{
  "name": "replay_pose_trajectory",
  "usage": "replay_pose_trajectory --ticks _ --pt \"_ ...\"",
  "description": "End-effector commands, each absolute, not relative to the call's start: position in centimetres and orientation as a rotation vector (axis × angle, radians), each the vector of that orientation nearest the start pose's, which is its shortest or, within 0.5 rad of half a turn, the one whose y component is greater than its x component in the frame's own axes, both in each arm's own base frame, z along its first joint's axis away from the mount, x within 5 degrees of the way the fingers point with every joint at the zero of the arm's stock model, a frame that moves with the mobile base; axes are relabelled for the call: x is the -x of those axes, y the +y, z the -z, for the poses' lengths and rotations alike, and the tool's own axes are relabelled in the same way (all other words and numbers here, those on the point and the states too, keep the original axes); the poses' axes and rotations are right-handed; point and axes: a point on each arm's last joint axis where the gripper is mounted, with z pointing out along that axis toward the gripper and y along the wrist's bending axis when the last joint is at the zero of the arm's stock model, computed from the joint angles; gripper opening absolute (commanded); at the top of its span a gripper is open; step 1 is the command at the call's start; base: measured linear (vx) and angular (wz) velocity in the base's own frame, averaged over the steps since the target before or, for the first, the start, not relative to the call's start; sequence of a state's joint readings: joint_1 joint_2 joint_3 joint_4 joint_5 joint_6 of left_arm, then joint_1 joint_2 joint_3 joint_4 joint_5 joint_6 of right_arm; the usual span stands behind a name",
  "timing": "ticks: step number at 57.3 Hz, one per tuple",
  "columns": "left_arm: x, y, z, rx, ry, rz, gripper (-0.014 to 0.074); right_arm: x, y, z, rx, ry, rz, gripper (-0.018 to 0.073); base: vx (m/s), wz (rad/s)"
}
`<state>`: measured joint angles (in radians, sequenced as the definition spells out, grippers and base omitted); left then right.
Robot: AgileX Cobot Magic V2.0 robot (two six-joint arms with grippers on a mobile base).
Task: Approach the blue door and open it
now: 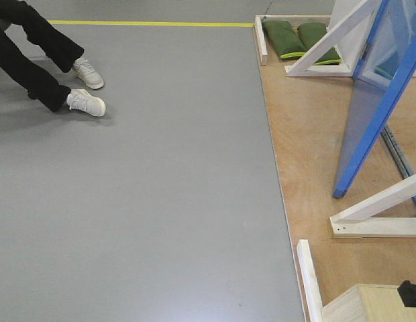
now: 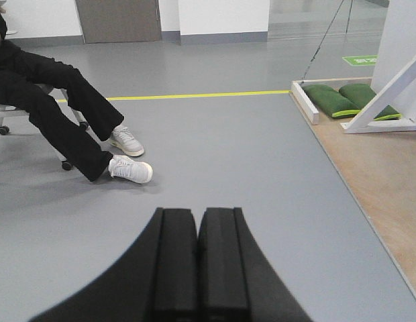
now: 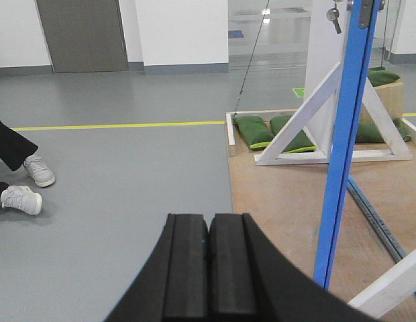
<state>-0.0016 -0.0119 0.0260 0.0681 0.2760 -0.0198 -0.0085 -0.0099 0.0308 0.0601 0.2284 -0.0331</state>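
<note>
Blue door (image 1: 366,121) stands right of the base on the plywood platform (image 1: 302,134), apparently edge-on. Handle is hard to make out. Left gripper (image 2: 198,225) and right gripper (image 3: 208,228) are both closed and empty. Risk: the base clips the platform's edge or the white brace (image 1: 379,204) on approach.

You have lots of free room on the flat grey floor (image 1: 168,188) in the middle. On your left, a sitting person's legs in black trousers (image 1: 33,60) and white shoes (image 1: 86,102) stick out. On your right, the big shiny blue door (image 1: 366,121) stands on the brown wooden platform (image 1: 308,134). White wooden braces (image 1: 376,228) stand at its near and far ends, and two green sandbags (image 1: 288,37) lie in the far corner.
</note>
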Motion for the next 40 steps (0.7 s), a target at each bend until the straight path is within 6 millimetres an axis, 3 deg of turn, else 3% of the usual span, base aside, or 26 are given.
replay_pose_trajectory --ticks 1,40 --pt "-5.42 0.07 -19.72 -0.028 1.65 -0.033 0.0073 -5.58 0.0 -19.06 -0.015 1.635 -0.006 0.0012 0.0 0.0" --pt "-5.42 0.07 -19.72 -0.028 1.65 -0.033 0.0073 -5.58 0.0 -19.06 -0.015 1.635 -0.006 0.0012 0.0 0.0"
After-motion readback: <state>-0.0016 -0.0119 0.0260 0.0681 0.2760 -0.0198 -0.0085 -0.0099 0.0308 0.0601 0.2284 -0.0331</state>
